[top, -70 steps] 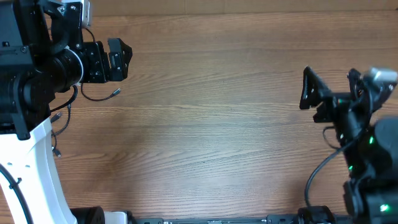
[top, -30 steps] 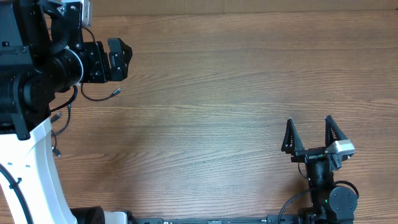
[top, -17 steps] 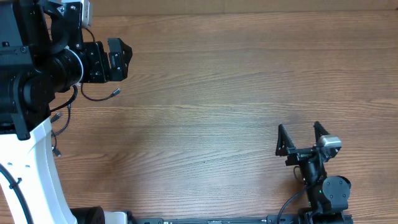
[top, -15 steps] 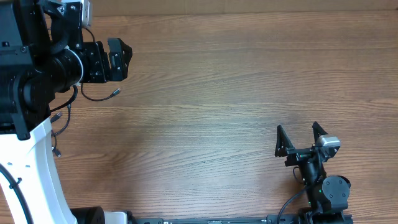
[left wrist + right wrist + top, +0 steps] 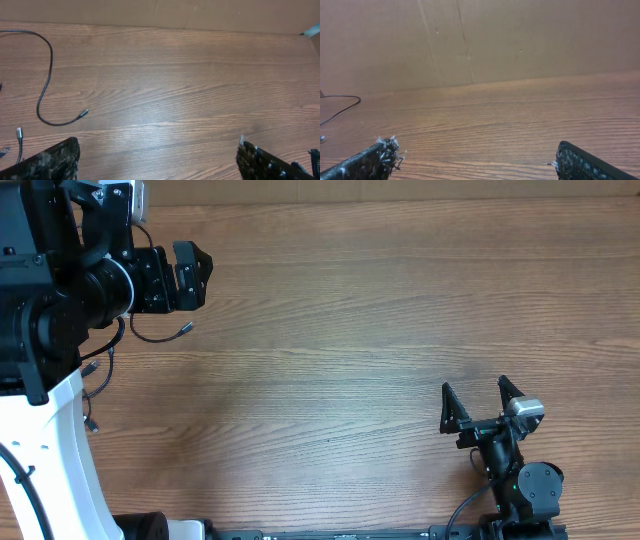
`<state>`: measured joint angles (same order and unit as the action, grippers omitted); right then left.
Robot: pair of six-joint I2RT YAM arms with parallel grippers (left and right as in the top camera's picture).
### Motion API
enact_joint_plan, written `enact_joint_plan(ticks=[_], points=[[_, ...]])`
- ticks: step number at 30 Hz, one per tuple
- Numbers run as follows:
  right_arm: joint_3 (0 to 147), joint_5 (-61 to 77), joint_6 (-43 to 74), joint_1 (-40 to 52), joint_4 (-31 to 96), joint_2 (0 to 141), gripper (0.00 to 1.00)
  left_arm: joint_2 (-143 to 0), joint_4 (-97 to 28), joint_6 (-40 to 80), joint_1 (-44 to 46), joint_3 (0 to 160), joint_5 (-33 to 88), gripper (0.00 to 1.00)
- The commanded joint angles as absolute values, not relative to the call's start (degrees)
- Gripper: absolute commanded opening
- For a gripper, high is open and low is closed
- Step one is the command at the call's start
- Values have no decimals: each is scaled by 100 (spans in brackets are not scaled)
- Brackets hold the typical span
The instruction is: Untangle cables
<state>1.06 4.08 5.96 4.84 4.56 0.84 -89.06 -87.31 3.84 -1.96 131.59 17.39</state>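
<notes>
1. Left gripper (image 5: pixel 192 276) is wide open with nothing in it. The right gripper (image 5: pixel 474 392) is the same deal, jaws spread and empty.
2. Cables (image 5: pixel 155 340) sit at the far left of the table (image 5: pixel 350 330), just beside the left gripper. Some of them run under that arm, so I can't see the whole lot.
3. Clearest one is a thin black cord curling in a loose open loop and ending in a silvery plug (image 5: pixel 83 113). A second plug (image 5: pixel 19 133) lies near it, not touching. No knot that I can see.
4. Key bit for the next move, I reckon: in the left wrist view the loop lies ahead and off to the left of the fingers, with its free end running roughly crosswise toward the plug.
5. Left arm is way nearer. The right gripper sits well apart, over by its own base at the other end of the table, so this looks like a left-arm job.
</notes>
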Motion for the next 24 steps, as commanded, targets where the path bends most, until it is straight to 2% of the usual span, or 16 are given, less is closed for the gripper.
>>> enact_joint_plan(ticks=[1, 19, 24], points=[[45, 410, 591, 443, 443, 16, 100, -8925, -8720, 255, -185, 13161, 1743, 100], [45, 410, 591, 443, 443, 16, 100, -8565, -8715, 252, -178, 13069, 1741, 100], [45, 410, 591, 443, 443, 16, 100, -7417, -7918, 132, -178, 11480, 1483, 100]])
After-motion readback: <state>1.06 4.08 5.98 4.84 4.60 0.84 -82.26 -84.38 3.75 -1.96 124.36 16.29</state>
